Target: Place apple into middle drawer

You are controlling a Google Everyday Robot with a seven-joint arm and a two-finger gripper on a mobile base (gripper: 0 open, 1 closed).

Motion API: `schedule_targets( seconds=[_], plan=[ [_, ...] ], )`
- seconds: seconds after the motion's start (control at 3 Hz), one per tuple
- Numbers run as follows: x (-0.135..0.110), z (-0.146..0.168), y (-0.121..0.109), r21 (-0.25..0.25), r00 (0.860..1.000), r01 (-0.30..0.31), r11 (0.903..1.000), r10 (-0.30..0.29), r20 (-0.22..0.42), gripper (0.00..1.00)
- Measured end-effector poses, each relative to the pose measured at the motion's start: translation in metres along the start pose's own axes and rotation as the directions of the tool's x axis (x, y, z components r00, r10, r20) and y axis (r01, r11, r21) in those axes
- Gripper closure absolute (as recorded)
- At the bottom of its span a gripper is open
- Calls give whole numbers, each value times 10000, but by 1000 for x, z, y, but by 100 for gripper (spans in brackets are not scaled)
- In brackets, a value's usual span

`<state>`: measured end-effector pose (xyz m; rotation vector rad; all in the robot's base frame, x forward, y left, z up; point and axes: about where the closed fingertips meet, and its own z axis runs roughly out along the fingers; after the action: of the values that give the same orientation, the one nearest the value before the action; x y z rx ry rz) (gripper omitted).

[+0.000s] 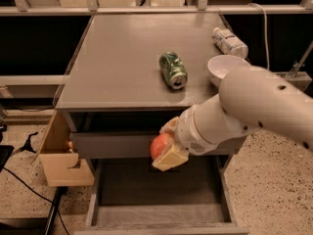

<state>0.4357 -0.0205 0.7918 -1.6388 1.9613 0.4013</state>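
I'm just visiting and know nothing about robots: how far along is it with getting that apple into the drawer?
Done: the middle drawer stands pulled open, and the apple is gripped. In hand: the gripper holds the apple in the air, apparently above the open tray, in front of the closed drawer above it. Left: lower it, let go on the grey floor, and withdraw.
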Motion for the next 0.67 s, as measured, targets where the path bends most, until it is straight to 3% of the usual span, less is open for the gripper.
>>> schedule_targets(
  seconds=[0.33, 0.67],
  plan=[
    [30, 28, 5, 5, 9990, 188, 9998, -188, 399, 100],
    [30, 29, 4, 62, 9985, 381, 9993, -384, 401, 100]
  ],
)
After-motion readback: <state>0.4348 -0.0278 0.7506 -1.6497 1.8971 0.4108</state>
